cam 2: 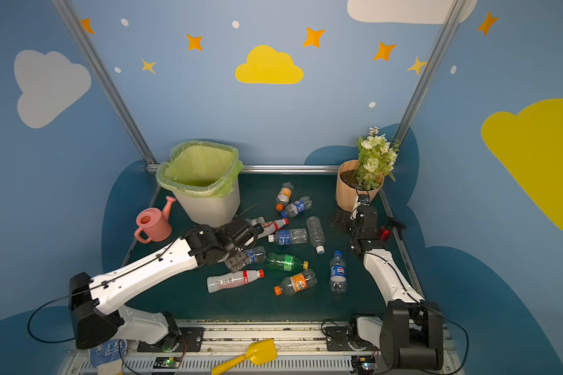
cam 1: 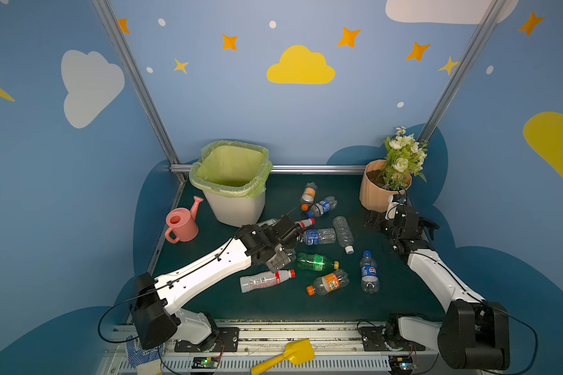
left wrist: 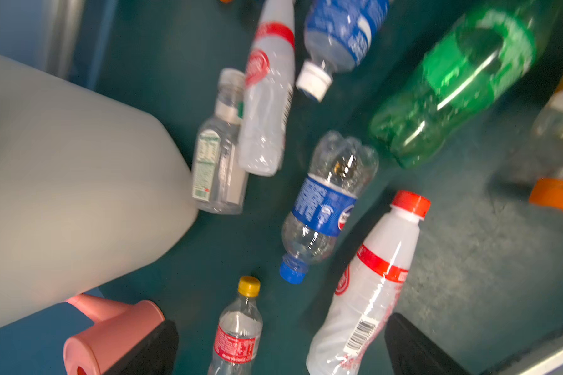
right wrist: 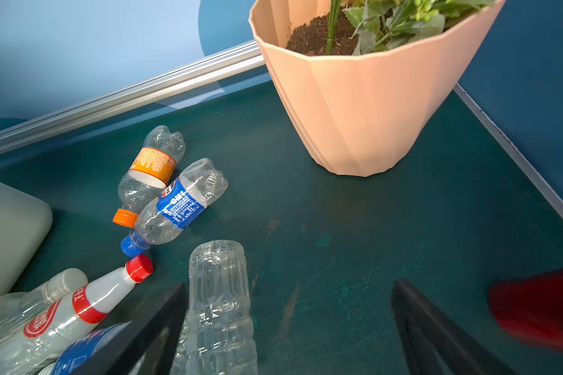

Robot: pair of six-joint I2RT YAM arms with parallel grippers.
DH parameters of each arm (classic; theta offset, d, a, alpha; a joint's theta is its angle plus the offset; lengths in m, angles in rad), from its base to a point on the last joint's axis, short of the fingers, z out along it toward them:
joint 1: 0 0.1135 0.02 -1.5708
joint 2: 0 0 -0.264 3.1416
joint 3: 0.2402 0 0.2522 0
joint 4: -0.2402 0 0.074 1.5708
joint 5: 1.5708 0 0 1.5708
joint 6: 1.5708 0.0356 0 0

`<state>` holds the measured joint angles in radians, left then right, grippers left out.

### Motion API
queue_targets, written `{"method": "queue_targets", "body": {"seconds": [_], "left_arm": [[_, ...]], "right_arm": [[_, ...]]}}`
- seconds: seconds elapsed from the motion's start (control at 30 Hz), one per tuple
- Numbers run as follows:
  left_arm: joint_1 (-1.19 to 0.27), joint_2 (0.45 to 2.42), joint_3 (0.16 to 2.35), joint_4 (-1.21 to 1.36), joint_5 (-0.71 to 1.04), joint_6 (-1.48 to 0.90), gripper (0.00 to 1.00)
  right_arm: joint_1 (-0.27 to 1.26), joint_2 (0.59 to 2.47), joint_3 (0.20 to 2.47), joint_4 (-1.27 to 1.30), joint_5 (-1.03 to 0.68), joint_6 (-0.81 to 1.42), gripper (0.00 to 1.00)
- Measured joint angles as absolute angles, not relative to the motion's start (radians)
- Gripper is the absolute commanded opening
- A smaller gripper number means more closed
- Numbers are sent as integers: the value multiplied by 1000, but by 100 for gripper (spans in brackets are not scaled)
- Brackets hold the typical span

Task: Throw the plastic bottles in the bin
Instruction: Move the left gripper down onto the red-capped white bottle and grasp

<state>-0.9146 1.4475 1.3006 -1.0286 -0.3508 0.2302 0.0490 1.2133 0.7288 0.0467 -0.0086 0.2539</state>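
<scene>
The bin [cam 1: 238,207] [cam 2: 208,207], white with a green bag, stands at the back left. Plastic bottles lie scattered on the green mat: a green one [cam 1: 316,261], an orange-labelled one [cam 1: 329,282], a white red-capped one [cam 1: 267,281] and a blue-labelled one [cam 1: 369,272]. My left gripper [cam 1: 277,261] [left wrist: 280,357] hangs open, pointing down over a red-labelled yellow-capped bottle [left wrist: 238,334] and the white red-capped bottle [left wrist: 364,292]. My right gripper [cam 1: 372,221] [right wrist: 290,341] is open in front of the flowerpot. A clear ribbed bottle [right wrist: 218,308] lies just inside one finger [right wrist: 150,331]. Nothing is held.
A peach flowerpot [cam 1: 374,191] with flowers fills the back right corner. A pink watering can [cam 1: 181,224] stands left of the bin. A red spray bottle [cam 2: 384,233] sits by the right wrist. A yellow scoop [cam 1: 293,354] lies on the front rail.
</scene>
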Motion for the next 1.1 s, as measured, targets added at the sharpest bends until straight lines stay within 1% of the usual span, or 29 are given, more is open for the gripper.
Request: {"method": "queue_targets", "body": {"seconds": [0.17, 0.3, 0.47, 0.67, 1.1], "left_arm": [[-932, 1633, 1308, -1140, -267, 205, 93], [-943, 1743, 1311, -1186, -237, 197, 92], [-952, 1748, 1311, -1192, -228, 188, 92], [-953, 1759, 1281, -1184, -216, 178, 86], [-955, 1786, 1184, -1062, -164, 149, 82]], "right_arm": [[49, 1213, 729, 47, -9, 255, 97], [49, 1213, 729, 46, -9, 254, 97], [49, 1213, 729, 43, -8, 252, 97], [49, 1213, 729, 43, -9, 254, 97], [49, 1213, 729, 43, -9, 254, 97]]}}
